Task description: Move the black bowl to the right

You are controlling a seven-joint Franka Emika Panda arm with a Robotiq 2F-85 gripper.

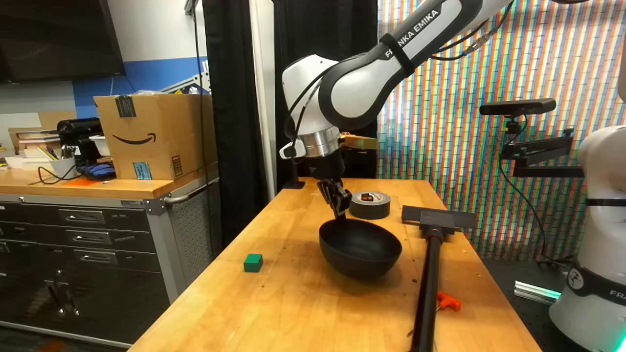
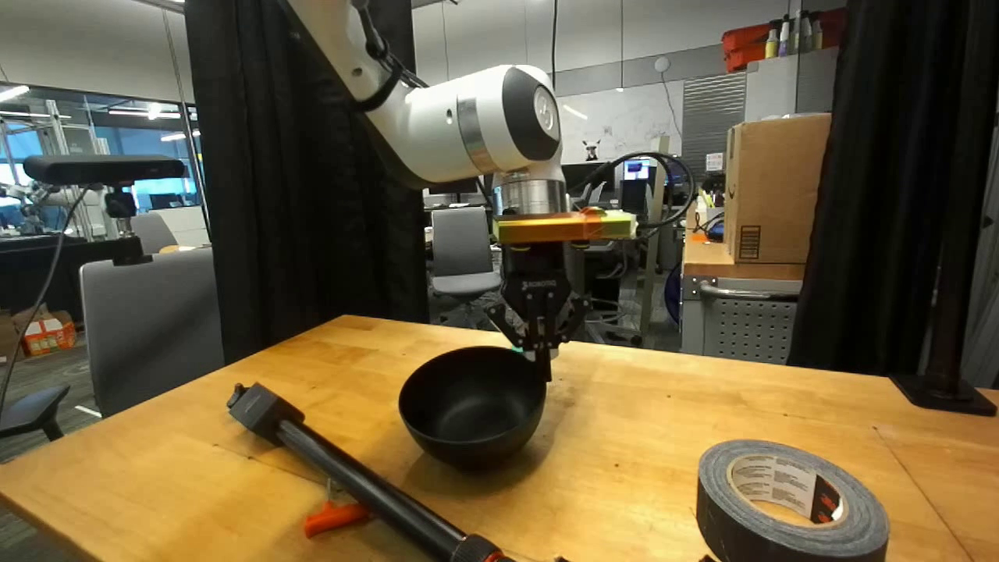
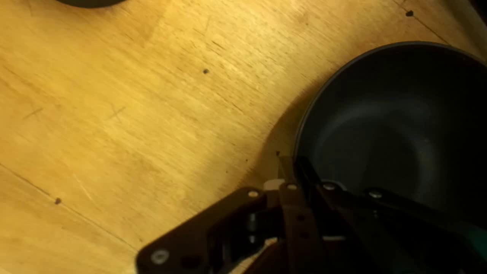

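The black bowl (image 1: 359, 256) is wide, deep and matte black. It also shows in an exterior view (image 2: 468, 417) and at the right of the wrist view (image 3: 380, 129), cut off by the edge. My gripper (image 1: 341, 215) is shut on the bowl's rim; it also shows in an exterior view (image 2: 543, 368). In the wrist view the fingertips (image 3: 296, 163) pinch the rim, one inside the bowl and one outside. The bowl looks slightly tilted, with a shadow under it on the table (image 1: 293, 313). Whether its base touches the table I cannot tell.
A grey tape roll (image 1: 370, 209) lies behind the bowl, large in an exterior view (image 2: 788, 507). A long black pole with a flat head (image 1: 429, 278) lies beside the bowl, near an orange-handled tool (image 1: 448, 301). A green cube (image 1: 253, 263) sits on the bowl's other side.
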